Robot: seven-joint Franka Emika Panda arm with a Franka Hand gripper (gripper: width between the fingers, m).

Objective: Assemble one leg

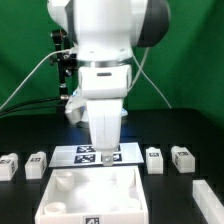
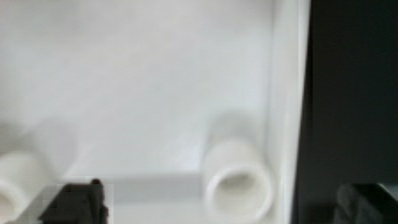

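Wrist view shows the gripper (image 2: 222, 200) with its jaws spread wide. The dark fingertips (image 2: 75, 200) sit far apart with nothing pinched between them, just the white tray (image 2: 143, 90) and a round corner socket (image 2: 237, 182) below. Exterior view has it hanging above the tray's far side, in front of the marker board (image 1: 70, 154). No leg is picked up yet imo. 4 lie on the table, 2 each side of the tray, closest being the leg (image 1: 155, 160) on the exterior view's right. Next move needs a sideways shift, a drop, then a square pinch on 1 leg.
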